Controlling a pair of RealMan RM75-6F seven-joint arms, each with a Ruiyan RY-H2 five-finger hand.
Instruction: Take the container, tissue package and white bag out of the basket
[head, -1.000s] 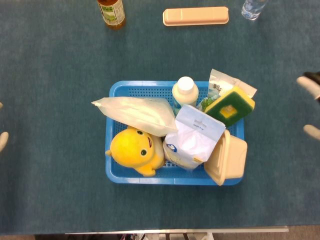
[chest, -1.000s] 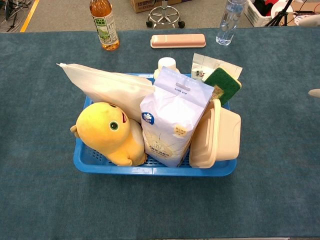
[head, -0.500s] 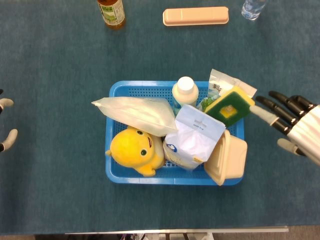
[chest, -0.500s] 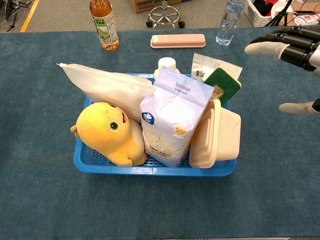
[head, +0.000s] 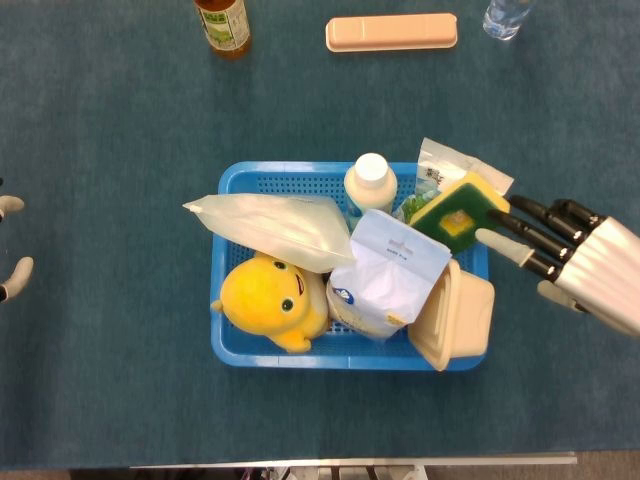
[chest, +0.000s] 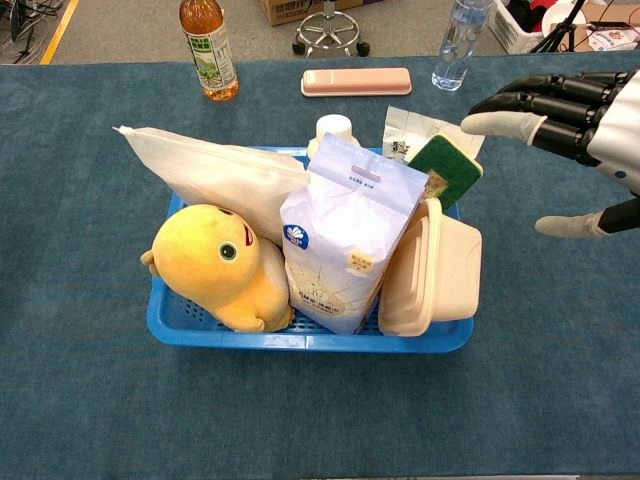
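Container (chest: 438, 268): beige lidded plastic box, stood on edge in the basket (chest: 190, 325) corner just below and inward of the right hand (chest: 560, 135), whose fingers are spread and empty; judged light, rigid and smooth, best clasped across its upper rim.

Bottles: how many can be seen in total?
3: a tea bottle far left on the table, a water bottle far right, a white bottle inside the blue basket. Others may be hidden.

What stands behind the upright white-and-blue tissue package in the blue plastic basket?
Behind the tissue package in the blue basket, a white-capped bottle shows its top. Its lower body is covered.
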